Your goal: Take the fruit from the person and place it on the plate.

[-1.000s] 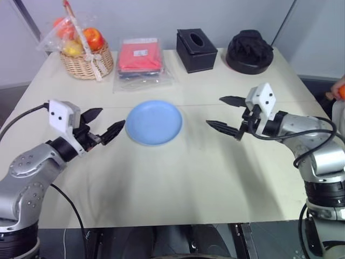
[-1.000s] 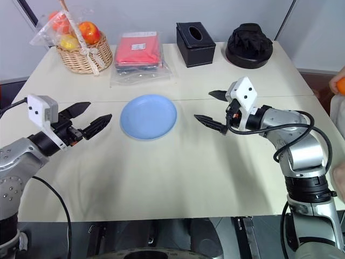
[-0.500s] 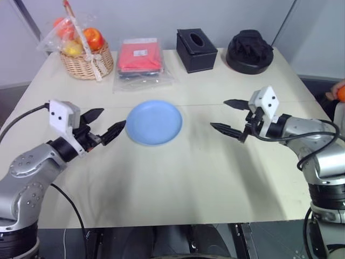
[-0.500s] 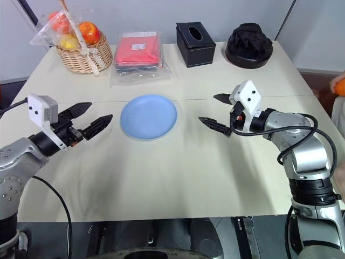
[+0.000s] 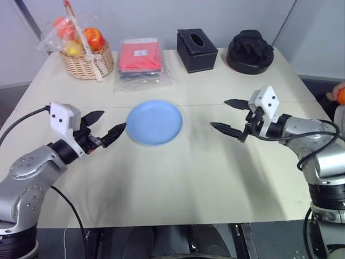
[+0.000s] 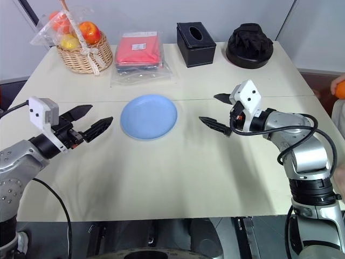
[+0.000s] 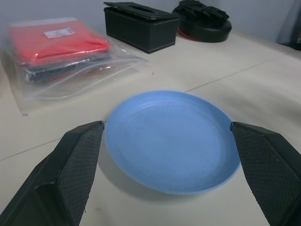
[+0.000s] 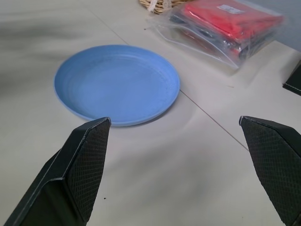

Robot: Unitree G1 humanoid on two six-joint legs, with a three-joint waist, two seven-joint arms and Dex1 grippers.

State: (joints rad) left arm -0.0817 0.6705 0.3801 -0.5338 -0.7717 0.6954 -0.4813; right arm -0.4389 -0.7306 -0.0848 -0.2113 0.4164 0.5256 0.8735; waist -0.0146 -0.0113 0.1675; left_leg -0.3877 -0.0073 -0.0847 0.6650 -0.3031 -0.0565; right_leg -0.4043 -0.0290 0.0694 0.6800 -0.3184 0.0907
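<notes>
**Handover not yet begun: both pincers spread and empty, fruit at the far right edge**

We find the right pincer (image 6: 216, 111) released, its fingers spread wide and holding nothing, hovering above the table (image 6: 178, 162). The left pincer (image 5: 106, 127) is likewise spread and empty. The plate (image 5: 154, 122) lies between the two, just beyond the left pincer's tips and somewhat further from the right pincer's; nothing rests on it.

The fruit (image 6: 339, 86) sits well off to the outer side of the right pincer, behind its wrist, at the table's right edge. We judge the step in hand to be the wait for the person to hold out the fruit. To do it well, the right pincer should wait with fingers kept wide, centre the fruit between them before closing, and close gently on so smooth and round a thing.

Limits of inspection: the fruit is cut off by the picture's edge, and of the person we make out little beside it. We cannot tell how the fruit is held, nor whether it is being offered yet.
</notes>
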